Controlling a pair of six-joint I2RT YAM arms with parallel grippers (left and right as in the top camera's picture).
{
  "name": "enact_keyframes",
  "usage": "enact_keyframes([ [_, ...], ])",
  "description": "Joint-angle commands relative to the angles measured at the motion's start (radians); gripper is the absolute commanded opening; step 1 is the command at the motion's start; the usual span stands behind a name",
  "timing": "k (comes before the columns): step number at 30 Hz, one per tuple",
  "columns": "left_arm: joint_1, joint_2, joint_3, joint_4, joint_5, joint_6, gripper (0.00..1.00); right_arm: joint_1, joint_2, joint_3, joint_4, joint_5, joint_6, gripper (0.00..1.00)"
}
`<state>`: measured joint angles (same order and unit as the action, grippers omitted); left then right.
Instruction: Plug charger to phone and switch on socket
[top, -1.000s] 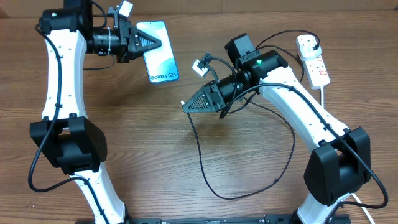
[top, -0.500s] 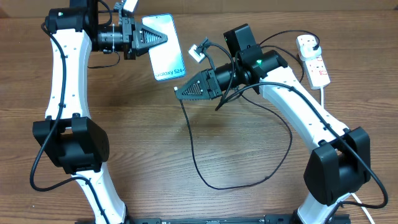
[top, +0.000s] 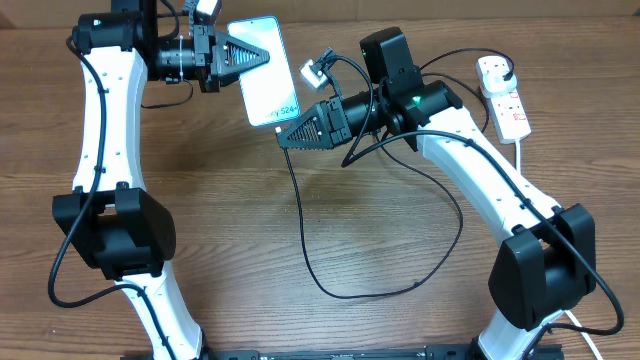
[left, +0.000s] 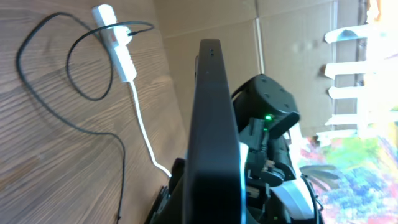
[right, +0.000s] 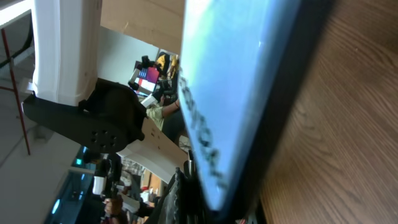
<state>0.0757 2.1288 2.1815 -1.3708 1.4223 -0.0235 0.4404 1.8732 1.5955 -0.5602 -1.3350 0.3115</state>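
My left gripper (top: 262, 58) is shut on the phone (top: 272, 92) and holds it above the table at the back left, light blue screen up, dark text at its near end. In the left wrist view the phone (left: 214, 124) shows edge-on as a dark slab. My right gripper (top: 284, 140) is shut on the tip end of the charger (top: 302, 240), right at the phone's near end. The connector tip just shows at my fingertips. The right wrist view shows the phone's screen (right: 236, 74) close up. The black cable loops across the table to the white socket (top: 508, 100).
The socket lies at the back right with a black plug in its far end, and also shows in the left wrist view (left: 121, 46). Its thick white cord (top: 524, 160) runs toward the front right. The cable loop covers the table's middle. A cardboard wall stands behind.
My left gripper has lifted the phone and carried it right. My right gripper has moved up and left with the charger end, closing on the phone's near end. The cable loop followed.
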Motion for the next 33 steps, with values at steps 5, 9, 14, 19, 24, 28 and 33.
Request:
enact_keyframes([
  [5, -0.005, -0.006, 0.014, 0.007, 0.101, -0.006, 0.04, 0.003, 0.003, -0.020, 0.018, -0.011, 0.035, 0.04],
  [9, -0.005, -0.006, 0.014, 0.007, 0.101, -0.006, 0.05, 0.003, 0.003, -0.020, 0.050, -0.014, 0.061, 0.04],
  [14, -0.005, -0.006, 0.014, 0.007, 0.086, -0.006, 0.04, 0.003, 0.003, -0.020, 0.111, -0.054, 0.085, 0.04],
  [19, -0.005, -0.006, 0.014, 0.007, 0.086, -0.006, 0.04, 0.002, 0.003, -0.020, 0.126, -0.065, 0.089, 0.04],
  [24, -0.005, -0.006, 0.014, 0.006, 0.091, -0.007, 0.04, 0.002, 0.003, -0.020, 0.126, -0.061, 0.089, 0.04],
  [28, -0.008, -0.006, 0.014, 0.006, 0.100, -0.011, 0.04, 0.002, 0.003, -0.020, 0.126, -0.053, 0.090, 0.04],
  [33, -0.009, -0.006, 0.014, 0.005, 0.101, -0.011, 0.04, 0.000, 0.003, -0.020, 0.135, -0.039, 0.109, 0.04],
])
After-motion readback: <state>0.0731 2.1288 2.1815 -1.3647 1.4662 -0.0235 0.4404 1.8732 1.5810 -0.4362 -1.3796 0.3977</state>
